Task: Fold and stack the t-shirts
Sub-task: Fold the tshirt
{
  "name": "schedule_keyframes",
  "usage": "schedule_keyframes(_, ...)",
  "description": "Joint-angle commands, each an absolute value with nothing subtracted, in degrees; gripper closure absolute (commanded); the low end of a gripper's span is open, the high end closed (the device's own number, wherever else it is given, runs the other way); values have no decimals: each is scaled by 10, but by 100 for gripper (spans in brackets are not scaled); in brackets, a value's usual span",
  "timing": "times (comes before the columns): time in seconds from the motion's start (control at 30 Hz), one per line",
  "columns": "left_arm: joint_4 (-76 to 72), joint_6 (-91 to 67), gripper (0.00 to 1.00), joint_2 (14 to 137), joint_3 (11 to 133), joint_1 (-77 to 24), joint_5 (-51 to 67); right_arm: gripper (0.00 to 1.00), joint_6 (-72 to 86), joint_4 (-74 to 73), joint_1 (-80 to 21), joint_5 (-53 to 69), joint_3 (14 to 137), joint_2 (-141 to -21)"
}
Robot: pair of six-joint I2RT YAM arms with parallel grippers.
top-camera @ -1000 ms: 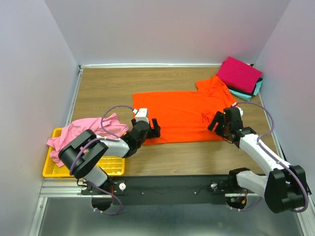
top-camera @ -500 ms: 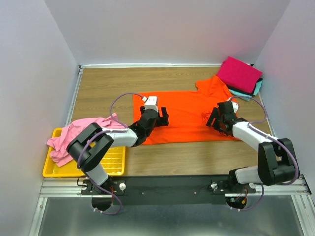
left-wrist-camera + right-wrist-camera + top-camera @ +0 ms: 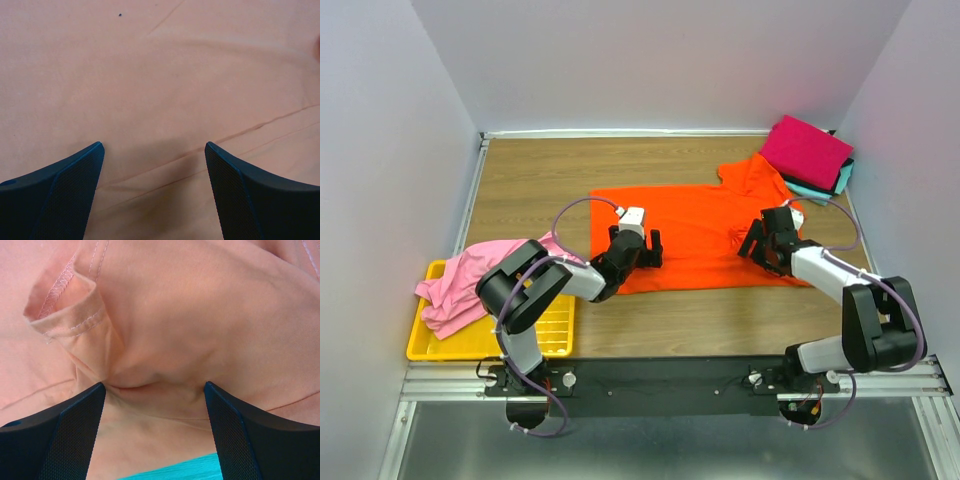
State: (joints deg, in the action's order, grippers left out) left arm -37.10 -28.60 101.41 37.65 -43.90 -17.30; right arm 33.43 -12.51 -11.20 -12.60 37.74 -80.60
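At the near-left corner of the bench I have the yellow mesh tray with the pink t-shirt heaped over it. I read that as parked there to wait its turn.

Next along, my left gripper sits low over the near-left part of the orange t-shirt. The shirt lies spread flat across the middle of the bench, one sleeve reaching toward the far-right corner. On the left wrist view the fingers stand wide apart with only smooth cloth between them and nothing pinched. I judge the gripper is placed there to take that side of the shirt for a fold.

My right gripper is over the shirt's right side, jaws equally wide and holding nothing. It straddles a bunched ridge beside a stitched hem, a sensible spot to pinch so both arms can lift together. A teal strip shows at the bottom of that view; from so close I can't tell what it is.

In the far-right corner sits the stack of folded shirts, magenta on top of dark and teal ones, kept out of the way of the folding.
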Motion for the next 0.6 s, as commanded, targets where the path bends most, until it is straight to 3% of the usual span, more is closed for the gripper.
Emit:
schedule_keyframes(0.0,-381,-289,10,1033,350,-440,-169,13,359,-175,-115,-95,349,-790)
schedule_keyframes(0.57,-417,-337,10,1019,233,-441,-144,12,404,-292,-115,-18,321,-699)
